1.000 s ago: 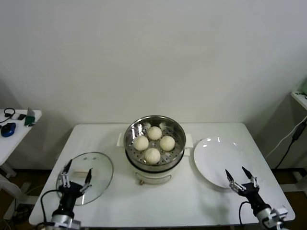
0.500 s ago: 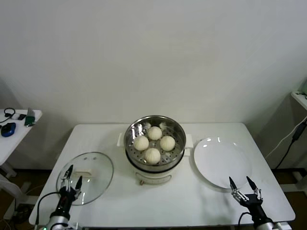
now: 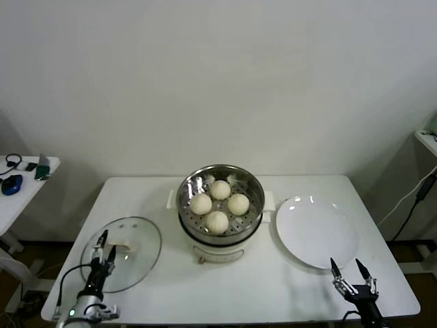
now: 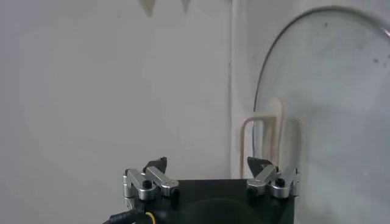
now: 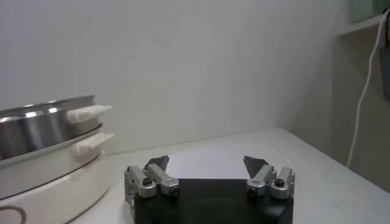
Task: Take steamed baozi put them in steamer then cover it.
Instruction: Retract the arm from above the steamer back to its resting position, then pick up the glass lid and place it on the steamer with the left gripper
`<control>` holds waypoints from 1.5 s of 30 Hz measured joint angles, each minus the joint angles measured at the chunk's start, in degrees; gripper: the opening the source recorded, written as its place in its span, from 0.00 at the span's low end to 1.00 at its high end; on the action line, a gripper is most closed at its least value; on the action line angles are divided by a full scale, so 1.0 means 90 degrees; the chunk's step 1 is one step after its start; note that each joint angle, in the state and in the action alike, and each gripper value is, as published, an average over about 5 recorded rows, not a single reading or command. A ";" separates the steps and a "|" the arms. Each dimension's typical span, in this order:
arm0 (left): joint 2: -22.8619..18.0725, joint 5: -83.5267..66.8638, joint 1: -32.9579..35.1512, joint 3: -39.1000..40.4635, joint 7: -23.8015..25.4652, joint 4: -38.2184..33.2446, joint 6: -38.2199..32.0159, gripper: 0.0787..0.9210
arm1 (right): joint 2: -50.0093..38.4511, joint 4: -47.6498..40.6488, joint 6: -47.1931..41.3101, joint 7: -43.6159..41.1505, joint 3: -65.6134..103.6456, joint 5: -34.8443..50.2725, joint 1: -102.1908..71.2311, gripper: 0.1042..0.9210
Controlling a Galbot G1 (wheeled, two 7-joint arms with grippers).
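Four cream-white baozi (image 3: 218, 203) lie in the steel steamer (image 3: 220, 173) on its white pot base at the table's middle; the steamer also shows in the right wrist view (image 5: 46, 122). The clear glass cover (image 3: 136, 263) with its cream bar handle (image 3: 123, 246) lies flat on the table at the front left; it also shows in the left wrist view (image 4: 329, 91). My left gripper (image 3: 106, 244) is open, low over the cover's near-left part, empty. My right gripper (image 3: 349, 269) is open and empty near the table's front right edge.
A flat white plate (image 3: 317, 231) lies right of the steamer, just beyond my right gripper. A side table (image 3: 20, 179) with small items stands at the far left. A cable hangs at the right edge.
The right gripper has drawn back toward the table's front edge and lower in view; the left has come down. The left one has turned over the cover. Baozi, steamer and cover have not moved.
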 measured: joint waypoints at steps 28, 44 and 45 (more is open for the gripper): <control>-0.0064 0.0399 -0.0555 -0.0035 -0.0156 0.0805 -0.0020 0.08 | 0.0371 0.0149 -0.0031 0.0135 0.0077 -0.0175 -0.0018 0.88; 0.0874 -0.1197 -0.0195 0.0167 0.1495 -0.2205 0.1693 0.08 | 0.0405 0.0224 -0.0500 0.0677 0.0239 -0.0831 0.0077 0.88; 0.0977 -0.1275 -0.0227 0.0220 0.1626 -0.2413 0.1893 0.08 | 0.0408 0.0224 -0.0511 0.0703 0.0239 -0.0872 0.0082 0.88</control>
